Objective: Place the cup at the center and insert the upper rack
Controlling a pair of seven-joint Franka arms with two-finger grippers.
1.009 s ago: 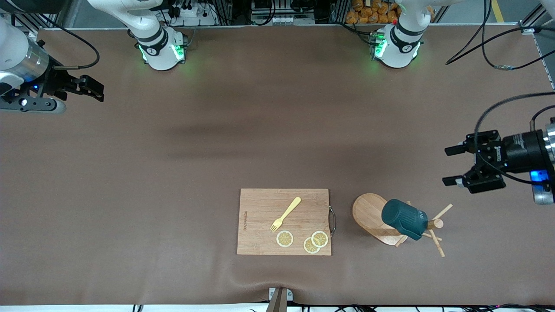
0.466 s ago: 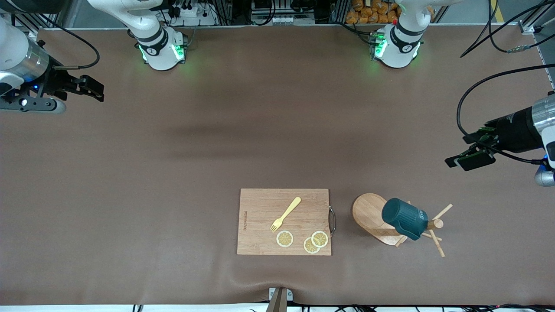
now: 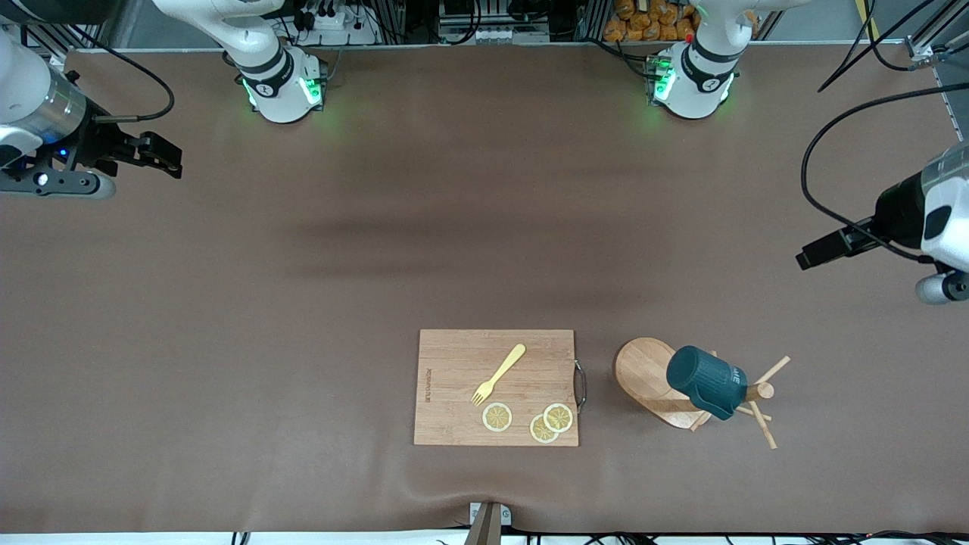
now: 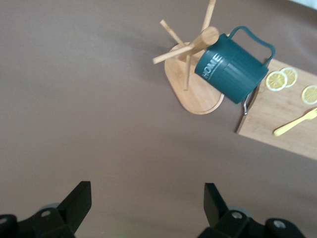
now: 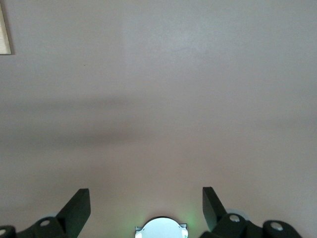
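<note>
Hanging tilted on a peg of the light wooden mug tree (image 3: 657, 382) with flat oval base: the dark teal-green ribbed cup (image 3: 705, 382) with white lettering, toward the left arm's end of the brown desk (image 3: 303, 303), just beside the rectangular wooden cutting board (image 3: 454, 363) carrying a yellow fork (image 3: 498, 374) and three lemon slices (image 3: 559, 417). Left pincer (image 4: 147, 204) up over bare desk near the mug tree, jaws wide and empty. Right pincer (image 3: 155, 154) waiting over the desk's right-arm end, jaws likewise wide, nothing held.
</note>
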